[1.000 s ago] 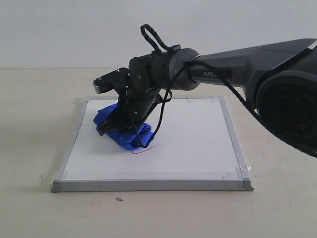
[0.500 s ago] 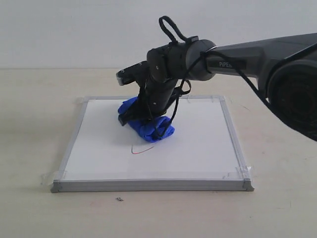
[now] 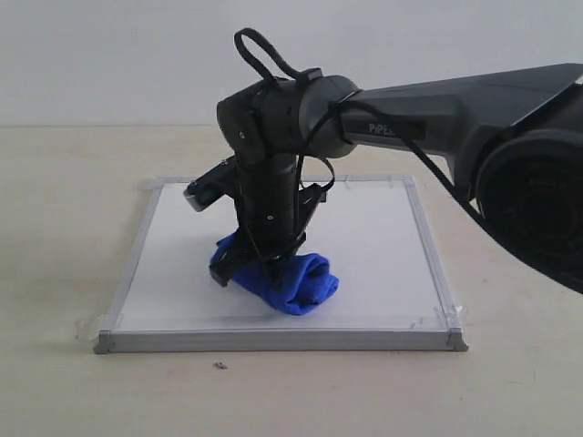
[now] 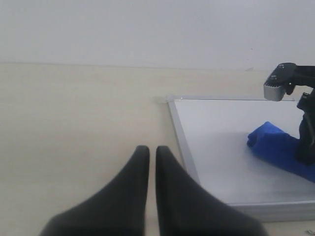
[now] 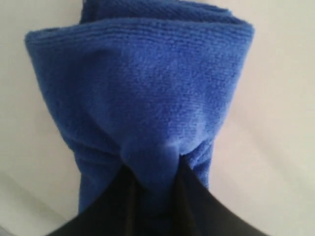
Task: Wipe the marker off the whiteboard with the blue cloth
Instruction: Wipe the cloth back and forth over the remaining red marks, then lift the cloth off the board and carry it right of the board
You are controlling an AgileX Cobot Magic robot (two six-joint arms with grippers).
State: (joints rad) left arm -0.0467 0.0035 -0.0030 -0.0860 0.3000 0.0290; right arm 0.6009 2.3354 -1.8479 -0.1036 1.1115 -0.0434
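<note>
We see the right gripper (image 3: 253, 264) pinching the blue cloth (image 3: 297, 284) tight against the whiteboard (image 3: 383, 250), near its front edge. The left gripper (image 4: 150, 153) hangs over the table (image 4: 74, 123) beside the board, its fingers all but touching and holding nothing.

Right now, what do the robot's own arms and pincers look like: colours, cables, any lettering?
The right arm is matte dark grey-black with rounded joint housings. It has white lettering on its forearm, a looped black cable over the wrist and a silver-grey block beside it. The left pincer has two smooth black tapered fingers.
</note>
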